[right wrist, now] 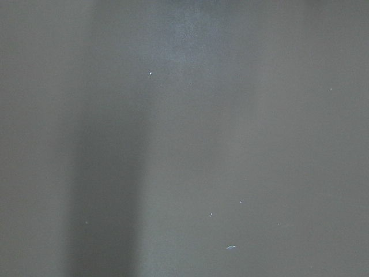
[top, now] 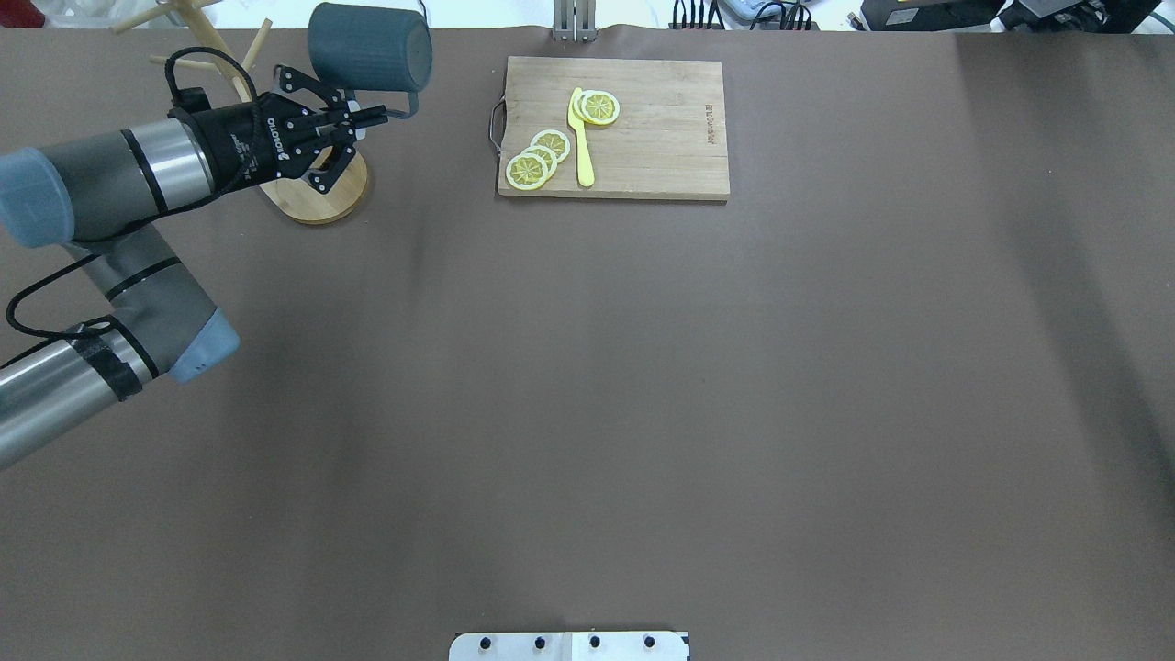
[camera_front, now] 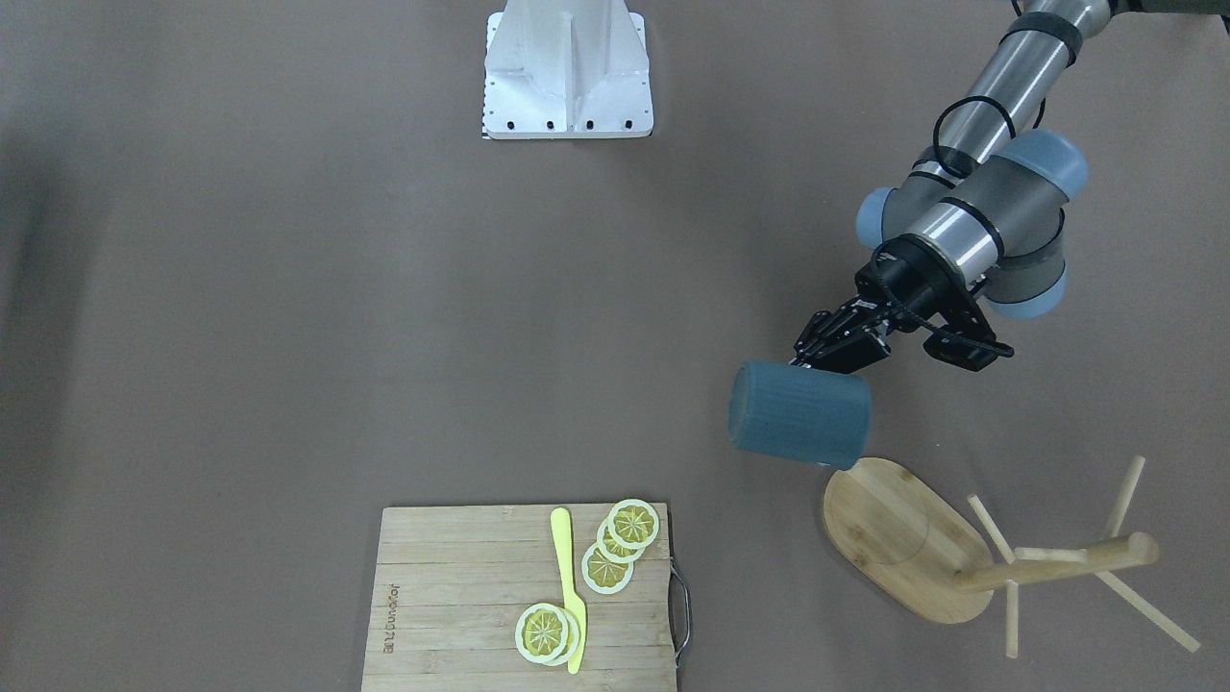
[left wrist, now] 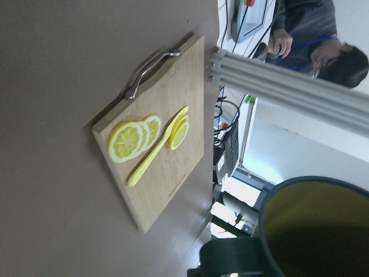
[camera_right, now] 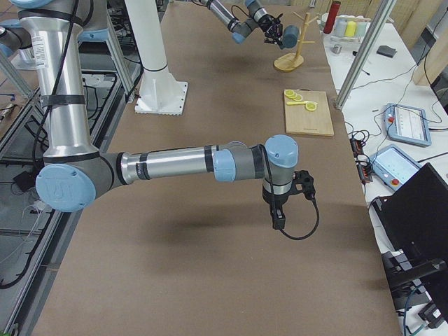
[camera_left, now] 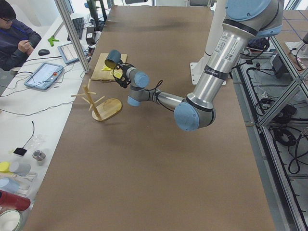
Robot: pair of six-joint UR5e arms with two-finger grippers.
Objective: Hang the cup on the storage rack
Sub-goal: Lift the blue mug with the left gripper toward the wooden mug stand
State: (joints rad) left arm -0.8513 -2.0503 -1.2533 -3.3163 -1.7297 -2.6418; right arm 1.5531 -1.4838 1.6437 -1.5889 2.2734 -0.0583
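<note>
Left end effector (top: pixel 378 114) pinches the handle of the cup (top: pixel 370 48). Cup is off the surface, on its side, mouth toward the rack (top: pixel 317 207), just right of the pegs. Right end effector (camera_right: pixel 278 222) is well apart; it's empty, can't tell whether open or closed.

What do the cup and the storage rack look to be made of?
Probably ceramic for the cup: thick wall, matte slate-blue ribbed outside, yellow inside; hard plastic cannot be ruled out. Bamboo or light wood for the storage rack: pale tan, smooth, with faint grain on the oval base and plain dowel-like pegs.
</note>
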